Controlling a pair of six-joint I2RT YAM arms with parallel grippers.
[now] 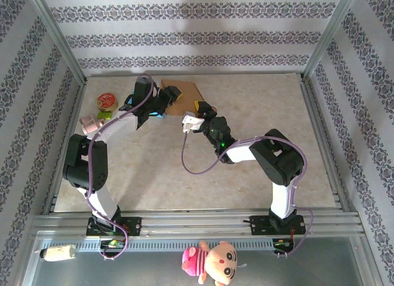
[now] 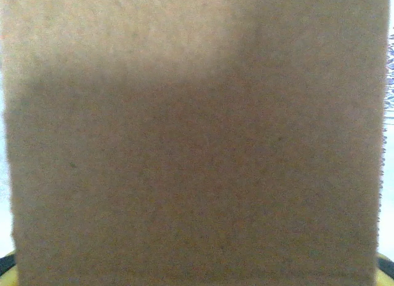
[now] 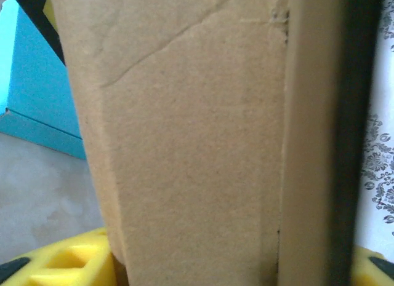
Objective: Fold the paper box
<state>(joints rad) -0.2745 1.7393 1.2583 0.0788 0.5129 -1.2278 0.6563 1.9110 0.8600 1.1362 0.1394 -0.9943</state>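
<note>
Though creased, one paper box [image 1: 184,92]

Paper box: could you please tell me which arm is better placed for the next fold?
Probably right: the right claw meets the paper box at its near corner, a creased panel between its yellow fingers. The left claw has a flat panel between its fingers.

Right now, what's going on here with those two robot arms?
Both arms reach to a brown paper box at the far middle of the table. The left gripper is at its left edge, the right gripper at its right edge. The right wrist camera shows a cardboard panel standing between that gripper's yellow fingers. Whether either gripper is gripping it firmly, I cannot tell. From above, the box looks like an unfolded sheet.
</note>
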